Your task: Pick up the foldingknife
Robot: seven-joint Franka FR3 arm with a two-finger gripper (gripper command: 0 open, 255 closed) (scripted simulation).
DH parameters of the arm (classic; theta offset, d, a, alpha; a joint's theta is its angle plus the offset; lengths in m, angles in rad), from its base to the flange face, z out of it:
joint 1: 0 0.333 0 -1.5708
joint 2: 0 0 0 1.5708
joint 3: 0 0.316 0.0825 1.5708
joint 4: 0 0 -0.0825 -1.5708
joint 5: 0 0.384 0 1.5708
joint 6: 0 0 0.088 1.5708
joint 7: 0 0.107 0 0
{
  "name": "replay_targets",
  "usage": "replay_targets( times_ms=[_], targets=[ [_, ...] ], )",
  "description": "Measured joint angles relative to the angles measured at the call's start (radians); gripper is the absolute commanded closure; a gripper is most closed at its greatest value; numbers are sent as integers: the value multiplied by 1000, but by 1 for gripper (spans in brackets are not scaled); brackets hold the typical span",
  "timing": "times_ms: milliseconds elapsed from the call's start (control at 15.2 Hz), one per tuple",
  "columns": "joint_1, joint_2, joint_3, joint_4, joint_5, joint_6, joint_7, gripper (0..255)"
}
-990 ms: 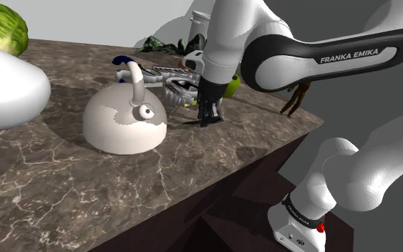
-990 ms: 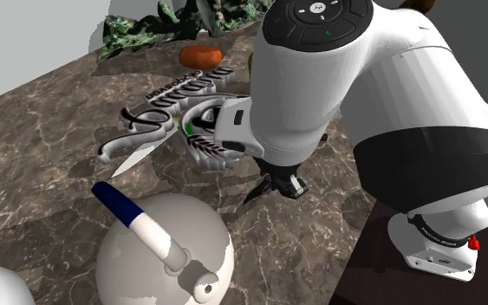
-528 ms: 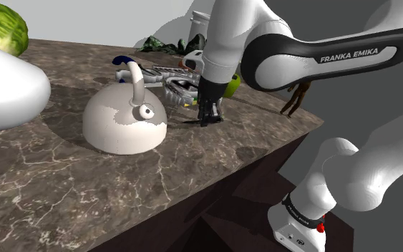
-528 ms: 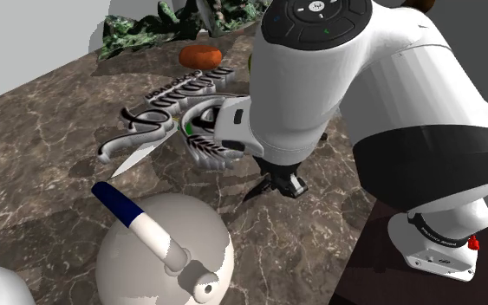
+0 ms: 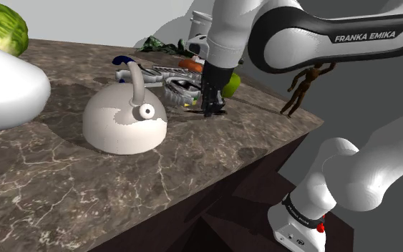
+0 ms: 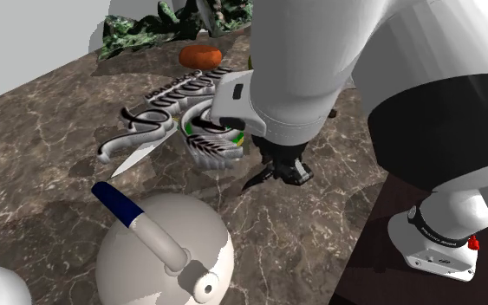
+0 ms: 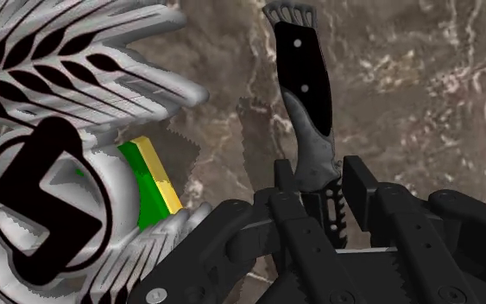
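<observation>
Two fingers (image 7: 354,186): closed on the grey end of the folding knife (image 7: 306,78), one against each narrow edge and touching it.
Knife: hangs from that clasp, just beside the silver emblem (image 7: 51,199). Its black-scaled part, with two pale rivets, points away toward the table (image 5: 64,186).
Why held so: my reading is that clamping across the knife's width gives a steady hold, since a narrow piece would otherwise roll.
Lift: in the second exterior view the dark tip sits low over the marble. I cannot tell whether it is clear of it.
Emblem: a wheat-ear wreath around a black ring with an S-like mark (no readable word). A green-and-yellow block (image 7: 153,180) is tucked against it.
Kettle (image 5: 124,118): a pale dome with a blue-tipped handle, near the knife but apart from the fingers.
Crowding: with the emblem this close, a straight-up rise looks safest.
Farther back: an orange object (image 6: 200,55), a green fruit (image 5: 231,86) and a wooden figure (image 5: 303,87) by the table's far edge.
Lettering: "FRANKA EMIKA" in white on the arm (image 5: 357,37), along its dark band.
</observation>
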State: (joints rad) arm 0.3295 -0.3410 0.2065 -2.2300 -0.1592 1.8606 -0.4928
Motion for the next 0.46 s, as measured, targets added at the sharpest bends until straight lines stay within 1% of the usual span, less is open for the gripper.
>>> replay_targets(
  times_ms=[462],
  targets=[
    [0,-9,-2,80,4,-87,-17,255]
  ],
)
